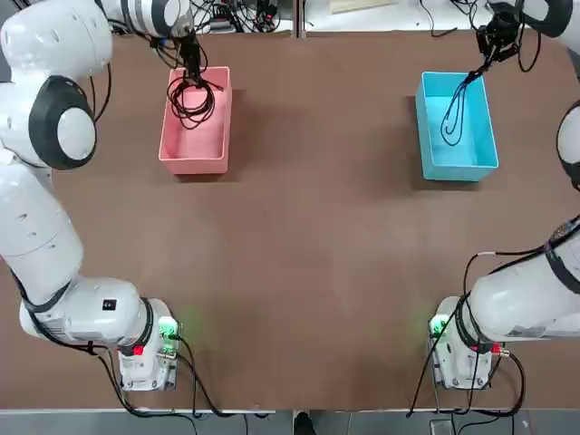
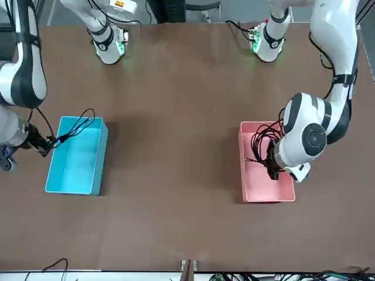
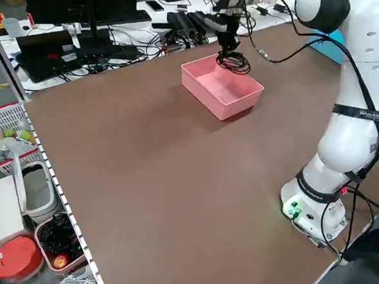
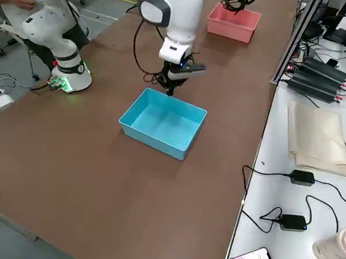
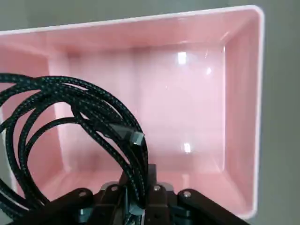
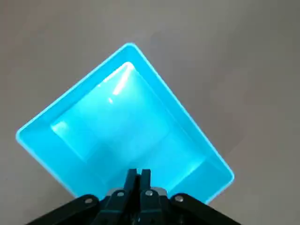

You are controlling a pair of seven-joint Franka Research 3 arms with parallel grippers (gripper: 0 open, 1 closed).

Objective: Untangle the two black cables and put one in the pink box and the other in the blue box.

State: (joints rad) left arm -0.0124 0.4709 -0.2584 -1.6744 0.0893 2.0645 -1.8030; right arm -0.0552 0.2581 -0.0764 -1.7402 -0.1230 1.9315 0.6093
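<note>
Fingers of the left gripper [image 5: 136, 199] are pinched tight on a thin black braided cable [image 5: 70, 110], whose loops hang over the far end of the rectangular pink plastic box [image 1: 195, 122]. From overhead, that coil [image 1: 190, 98] sits bunched above the box's far end, partly inside its walls, with the left gripper [image 1: 191, 63] directly over the far rim. The front view shows the same coil [image 2: 262, 143] beside the arm's round white wrist, above the pink box [image 2: 266, 193]. A small metal plug end shows in the left wrist view, just above the fingers.

Over on the other side, the right gripper [image 1: 497, 45] hovers at the far edge of the rectangular light-blue plastic box [image 1: 458, 163], its fingers closed on the second thin black cable [image 1: 456, 113]. This cord hangs from them as one long narrow loop that reaches down into the blue box. In the front view the loop [image 2: 76, 127] drapes across the box's upper left corner, with the right gripper [image 2: 42, 146] just outside the wall of the blue box [image 2: 76, 175]. The right wrist view shows the closed fingers [image 6: 139, 180] above the open blue box [image 6: 56, 154]; the cord itself cannot be made out there.

Both boxes stand well apart on the brown surface [image 1: 308, 245].
</note>
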